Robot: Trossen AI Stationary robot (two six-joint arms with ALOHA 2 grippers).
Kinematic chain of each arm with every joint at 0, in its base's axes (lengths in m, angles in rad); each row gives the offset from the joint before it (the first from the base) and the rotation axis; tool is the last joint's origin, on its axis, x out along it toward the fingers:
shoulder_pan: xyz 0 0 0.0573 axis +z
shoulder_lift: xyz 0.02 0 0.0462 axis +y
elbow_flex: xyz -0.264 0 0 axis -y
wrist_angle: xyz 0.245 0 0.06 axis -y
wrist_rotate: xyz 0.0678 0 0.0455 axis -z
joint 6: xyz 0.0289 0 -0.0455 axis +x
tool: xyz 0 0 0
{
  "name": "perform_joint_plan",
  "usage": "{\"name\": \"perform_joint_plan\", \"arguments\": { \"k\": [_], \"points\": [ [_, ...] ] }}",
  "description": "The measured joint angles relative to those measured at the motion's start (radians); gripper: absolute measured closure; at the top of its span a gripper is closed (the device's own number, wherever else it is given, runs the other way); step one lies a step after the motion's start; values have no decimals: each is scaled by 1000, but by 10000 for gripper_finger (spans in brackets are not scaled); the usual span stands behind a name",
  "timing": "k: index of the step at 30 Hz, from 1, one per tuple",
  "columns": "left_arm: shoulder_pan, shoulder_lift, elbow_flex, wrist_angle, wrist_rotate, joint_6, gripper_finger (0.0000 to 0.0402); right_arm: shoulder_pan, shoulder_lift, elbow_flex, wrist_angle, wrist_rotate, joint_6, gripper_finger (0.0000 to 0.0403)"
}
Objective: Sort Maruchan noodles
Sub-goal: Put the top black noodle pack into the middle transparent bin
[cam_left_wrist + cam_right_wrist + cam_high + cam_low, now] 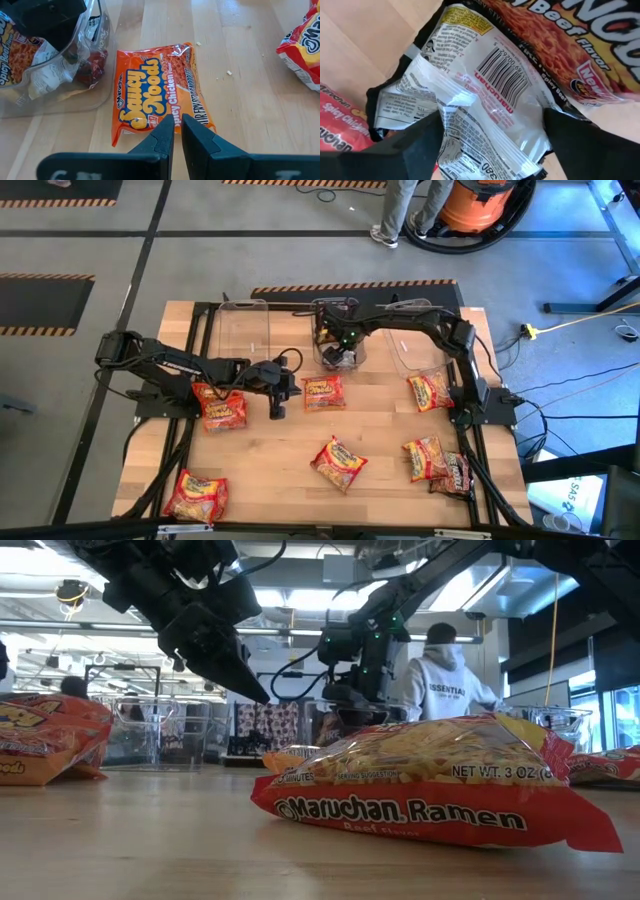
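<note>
Ramen packets lie flat across the table. An orange packet (323, 391) (150, 95) rests just to the right of my left gripper (277, 406) (177, 131), which hovers above the wood with its fingers shut and touches nothing (240, 680). My right gripper (340, 343) (492, 145) reaches down into the middle clear bin (338, 360), open. A black-edged white packet (490, 95) lies barcode side up between its fingers, on other packets in the bin. I cannot tell whether the fingers touch it.
Other packets: one under the left arm (222, 406), one near the front left corner (198, 495), one mid-front (338, 463) (430, 795), three on the right (430, 391) (425, 457) (456, 476). Clear bins stand far left (245, 325) and far right (420, 348). People stand beyond the table.
</note>
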State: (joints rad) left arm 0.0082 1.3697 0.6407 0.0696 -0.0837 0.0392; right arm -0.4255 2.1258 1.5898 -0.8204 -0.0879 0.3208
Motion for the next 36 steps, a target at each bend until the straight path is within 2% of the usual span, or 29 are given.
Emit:
{"name": "perform_joint_plan", "arguments": {
  "k": [3, 13, 20, 27, 36],
  "points": [
    [0, 0, 0, 0, 0, 14, 373, 0, 1, -1, 7, 0, -20, 121],
    [0, 0, 0, 2, -4, 26, 373, -1, 6, -4, 61, -60, -63, 306],
    [0, 0, 0, 6, -7, 26, 373, 0, 6, -4, 76, -52, -100, 385],
    [0, 0, 0, 6, -7, 26, 373, 0, -16, -6, 68, -46, -145, 394],
    [0, 0, 0, 6, -7, 26, 373, -2, -131, -7, 29, -85, -199, 402]
  ]
}}
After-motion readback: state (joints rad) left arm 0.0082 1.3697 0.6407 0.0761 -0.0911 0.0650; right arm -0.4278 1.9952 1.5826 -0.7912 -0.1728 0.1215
